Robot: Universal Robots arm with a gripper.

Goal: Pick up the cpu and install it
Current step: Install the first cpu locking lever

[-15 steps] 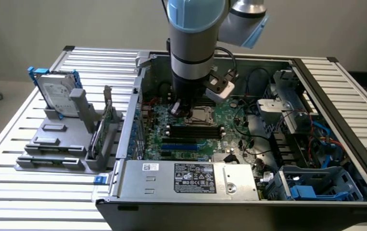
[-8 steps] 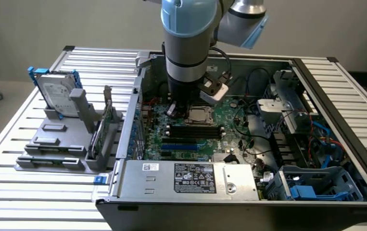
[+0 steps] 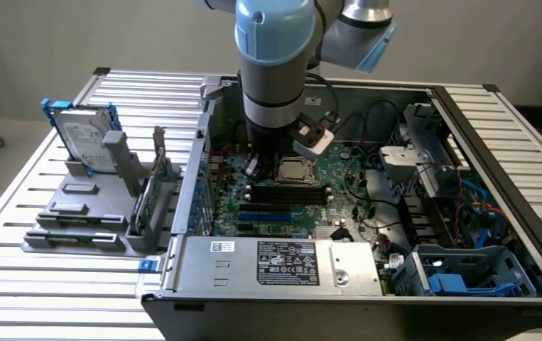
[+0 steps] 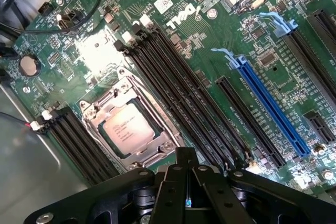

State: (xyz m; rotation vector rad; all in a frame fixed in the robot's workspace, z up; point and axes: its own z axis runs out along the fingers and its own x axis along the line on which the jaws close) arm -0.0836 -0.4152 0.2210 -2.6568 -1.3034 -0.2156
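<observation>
Silver-grey cpu point(image 4: 127, 128) lies flat inside the socket frame point(image 4: 152, 153) on the green motherboard point(image 4: 210, 72), beside black memory slots point(image 4: 178, 103). The black claw point(image 4: 187, 174) hovers just above, clenched and holding nothing.

Silver-grey cpu point(image 4: 127, 128) in its dark frame point(image 4: 137, 157); green motherboard point(image 4: 210, 59); one blue slot point(image 4: 273, 109) among black ones.

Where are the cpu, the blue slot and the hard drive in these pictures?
cpu point(image 4: 127, 128): wrist view, middle of its silver top.
blue slot point(image 4: 273, 109): wrist view, middle of its length.
hard drive point(image 3: 88, 138): exterior view, its labelled face.
</observation>
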